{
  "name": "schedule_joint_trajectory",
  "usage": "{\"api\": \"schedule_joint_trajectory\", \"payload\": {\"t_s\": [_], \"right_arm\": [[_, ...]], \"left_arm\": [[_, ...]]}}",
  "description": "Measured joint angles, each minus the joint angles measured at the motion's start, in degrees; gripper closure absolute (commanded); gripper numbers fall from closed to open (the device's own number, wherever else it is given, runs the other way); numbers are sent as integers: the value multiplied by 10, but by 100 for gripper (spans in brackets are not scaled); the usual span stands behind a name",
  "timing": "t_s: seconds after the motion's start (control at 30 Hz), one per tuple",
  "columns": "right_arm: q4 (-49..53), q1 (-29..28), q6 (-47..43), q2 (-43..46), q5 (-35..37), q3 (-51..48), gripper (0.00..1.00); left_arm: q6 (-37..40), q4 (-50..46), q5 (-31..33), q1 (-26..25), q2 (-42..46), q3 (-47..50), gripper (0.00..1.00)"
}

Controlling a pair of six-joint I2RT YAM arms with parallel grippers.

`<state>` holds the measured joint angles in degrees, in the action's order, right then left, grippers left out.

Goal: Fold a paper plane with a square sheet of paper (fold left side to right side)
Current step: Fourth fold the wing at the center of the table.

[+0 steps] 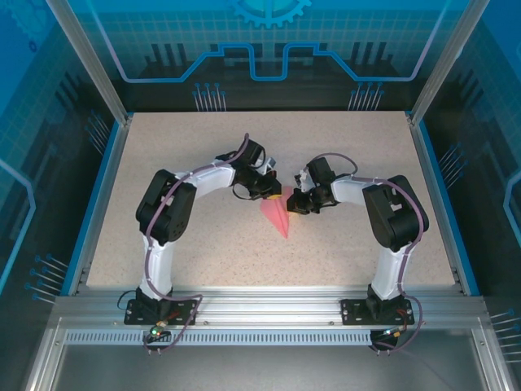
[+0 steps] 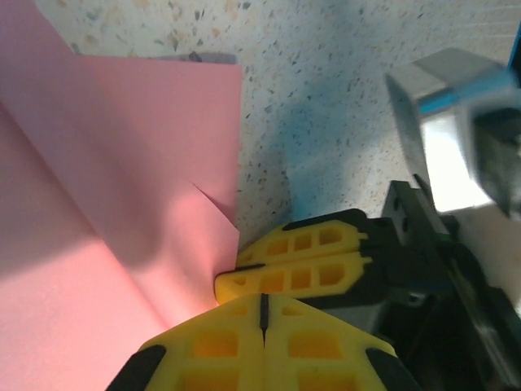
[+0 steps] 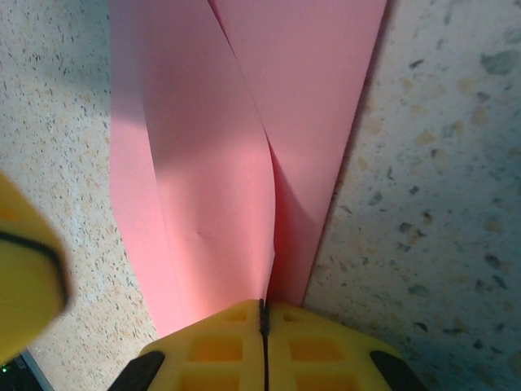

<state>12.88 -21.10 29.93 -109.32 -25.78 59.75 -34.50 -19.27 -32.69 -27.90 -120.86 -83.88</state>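
The pink sheet of paper (image 1: 278, 217) lies mid-table, folded into a narrow triangle with its sharp tip toward the arms. Both grippers meet at its wide far end. My right gripper (image 1: 294, 202) is shut on the paper: in the right wrist view a raised flap of the paper (image 3: 220, 163) runs straight into the seam of its yellow fingers (image 3: 263, 306). My left gripper (image 1: 275, 194) is shut, and its fingertips (image 2: 262, 303) sit at the paper's edge (image 2: 122, 204) with nothing visible between them. The right gripper (image 2: 229, 274) touches that same corner.
Speckled tabletop (image 1: 179, 236) stretches on all sides of the paper. Blue rails (image 1: 96, 191) line the left and right edges, and an aluminium frame (image 1: 269, 305) carrying both arm bases runs along the near edge. The left gripper's yellow finger (image 3: 24, 269) shows at the left of the right wrist view.
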Motion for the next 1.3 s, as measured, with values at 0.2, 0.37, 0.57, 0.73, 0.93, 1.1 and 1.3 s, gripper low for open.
{"api": "schedule_joint_trajectory", "payload": {"t_s": [0.2, 0.37, 0.57, 0.73, 0.93, 1.1, 1.3], "right_arm": [[5, -2, -2, 0, 4, 3, 94], [7, -2, -3, 0, 6, 4, 94], [14, -3, -7, 0, 11, 7, 94], [19, -3, -10, 0, 14, 9, 94], [21, -4, -11, 0, 14, 10, 92], [19, -4, -11, 0, 13, 10, 89], [37, -3, -11, 20, 24, 10, 79]], "left_arm": [[2, -2, 0, 0, -28, -3, 100], [3, -2, 0, 0, -32, -3, 100], [6, -2, 4, 0, -38, -2, 100], [6, 0, 6, 0, -39, 8, 100], [6, 12, 5, 0, -39, 17, 100], [6, 32, -2, 2, -36, 31, 100], [6, 59, -2, 2, -28, 51, 100]]}}
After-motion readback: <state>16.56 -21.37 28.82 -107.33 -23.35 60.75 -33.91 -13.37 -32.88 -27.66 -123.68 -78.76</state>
